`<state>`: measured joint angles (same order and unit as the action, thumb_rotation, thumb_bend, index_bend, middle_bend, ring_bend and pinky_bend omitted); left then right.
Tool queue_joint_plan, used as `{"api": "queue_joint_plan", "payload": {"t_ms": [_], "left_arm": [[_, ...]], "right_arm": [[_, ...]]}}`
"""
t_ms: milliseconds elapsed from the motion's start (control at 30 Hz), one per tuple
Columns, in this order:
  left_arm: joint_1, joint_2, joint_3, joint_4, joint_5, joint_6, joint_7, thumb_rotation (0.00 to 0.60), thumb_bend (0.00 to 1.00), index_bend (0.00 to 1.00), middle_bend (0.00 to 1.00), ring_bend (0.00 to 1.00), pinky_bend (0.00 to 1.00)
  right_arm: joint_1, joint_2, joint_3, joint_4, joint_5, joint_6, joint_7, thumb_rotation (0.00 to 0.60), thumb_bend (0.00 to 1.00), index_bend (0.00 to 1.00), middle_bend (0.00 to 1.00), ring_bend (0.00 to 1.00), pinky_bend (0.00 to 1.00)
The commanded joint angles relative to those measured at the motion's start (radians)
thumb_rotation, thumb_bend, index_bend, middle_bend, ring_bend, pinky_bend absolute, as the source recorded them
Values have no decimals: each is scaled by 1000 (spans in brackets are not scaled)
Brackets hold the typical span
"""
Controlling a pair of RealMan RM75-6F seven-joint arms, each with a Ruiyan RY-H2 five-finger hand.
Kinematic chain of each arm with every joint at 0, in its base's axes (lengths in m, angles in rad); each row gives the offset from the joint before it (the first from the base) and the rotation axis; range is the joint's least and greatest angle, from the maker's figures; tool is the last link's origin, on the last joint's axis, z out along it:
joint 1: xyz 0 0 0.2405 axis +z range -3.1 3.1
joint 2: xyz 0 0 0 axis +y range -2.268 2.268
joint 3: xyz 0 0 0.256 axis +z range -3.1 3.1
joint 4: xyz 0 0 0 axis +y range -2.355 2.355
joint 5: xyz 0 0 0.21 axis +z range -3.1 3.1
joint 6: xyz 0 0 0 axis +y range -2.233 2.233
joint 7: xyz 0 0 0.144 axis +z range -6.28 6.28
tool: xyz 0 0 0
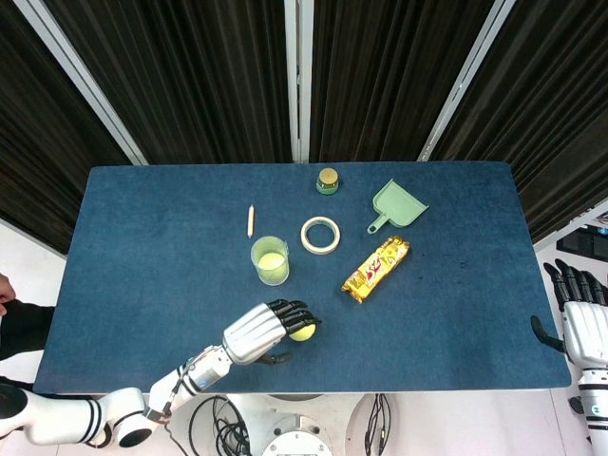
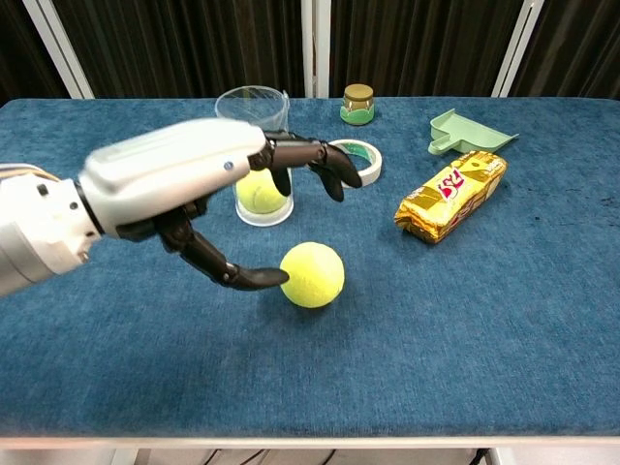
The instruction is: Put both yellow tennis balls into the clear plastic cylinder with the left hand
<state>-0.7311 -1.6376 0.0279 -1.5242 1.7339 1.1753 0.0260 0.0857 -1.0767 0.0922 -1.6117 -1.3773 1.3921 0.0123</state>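
The worktop is a long rectangle covered with a dark blue cloth of soft, felt-like texture. Behind its far edge hang black curtains in vertical folds, and they fill the whole far side of the room. Several pale metal bars cross in front of them, one upright in the middle and others slanted on the left and right. The floor around the worktop is light grey. Black cables lie on the floor at the near edge.
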Motion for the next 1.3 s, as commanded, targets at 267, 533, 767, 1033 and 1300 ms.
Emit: {"api": "queue_joint_plan", "payload": {"t_ms": [267,533,767,1033,1300], "left_arm": [[-28,-113,-9,193,-50,-104,-23,600,230,20,59,43,187],[-47,-142,-7,240,-67,-153,-33,600,226,49,60,39,192],[-57,-171,-14,278,-83,-174,-27,600,227,218,149,149,347],[-62,-227,-36,360,-88,-147,-61,600,252,422,418,418,694],[-49,-223,-38,335,-50,-60,-50,600,297,516,542,543,815]], "right_arm": [[2,1,6,12,14,-10,17,600,305,0,0,0,0],[-2,3,0,18,8,-8,28,600,304,0,0,0,0],[1,5,1,15,12,-16,25,600,305,0,0,0,0],[8,3,-5,7,5,-27,8,600,305,0,0,0,0],[7,4,-4,16,15,-31,16,600,304,0,0,0,0]]}}
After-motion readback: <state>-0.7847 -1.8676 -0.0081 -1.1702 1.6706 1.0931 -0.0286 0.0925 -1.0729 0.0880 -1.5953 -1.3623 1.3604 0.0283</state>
